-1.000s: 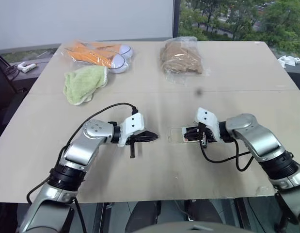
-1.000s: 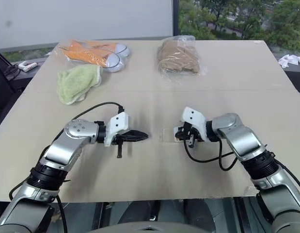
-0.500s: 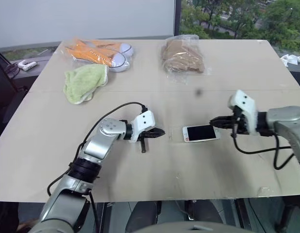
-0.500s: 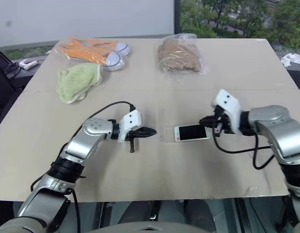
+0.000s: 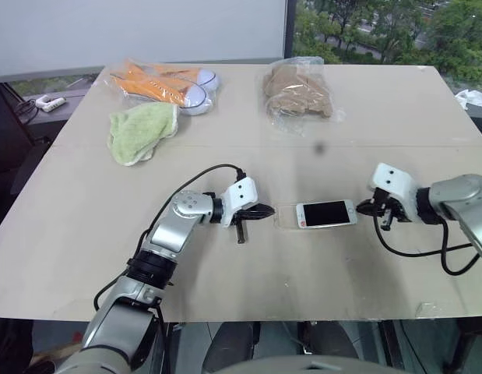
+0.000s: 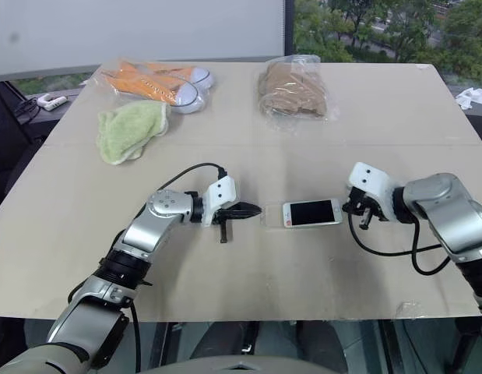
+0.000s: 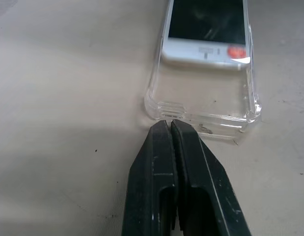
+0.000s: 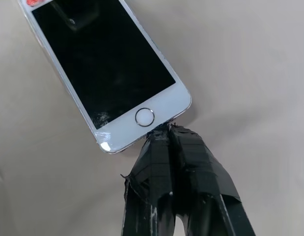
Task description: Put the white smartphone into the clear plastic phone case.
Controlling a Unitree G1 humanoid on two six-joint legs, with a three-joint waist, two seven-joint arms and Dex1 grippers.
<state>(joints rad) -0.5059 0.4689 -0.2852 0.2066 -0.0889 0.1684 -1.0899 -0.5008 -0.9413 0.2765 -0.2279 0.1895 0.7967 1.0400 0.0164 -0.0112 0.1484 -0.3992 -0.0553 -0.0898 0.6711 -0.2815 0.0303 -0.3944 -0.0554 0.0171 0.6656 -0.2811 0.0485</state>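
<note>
Midway between the two grippers, on the bare table [image 5: 225, 312], the white phone [image 5: 325, 213] lies screen-up with its top end already inside the clear case [image 7: 201, 105]. The case's far end is empty, so the phone looks only partly slid in, and I judge the step in hand to be the seating push.

The left gripper [image 7: 171, 129] has its fingers clenched together, holding nothing, with the tips against the short end wall of the case as a backstop. The right gripper [image 8: 164, 132] is likewise clamped shut on nothing, its tips touching the phone's edge just below the home button. By my reading, the next move calls for the right gripper to press the phone along its length toward the left one while the left one holds firm, and then probably a press from above to snap the edges under the lip. A push off the centre line could swing the phone or skid the case sideways.

From the head views the case is close to invisible, no more than a faint glossy outline beside the phone. Whether the phone's sides sit under the case lip or ride on top of it I cannot tell. The phone's top end is cut off in the right wrist view.

A green cloth [image 5: 141, 132], bagged orange shoes [image 5: 164, 82] and a bag of brown stuff [image 5: 298, 92] lie well apart at the far side.
</note>
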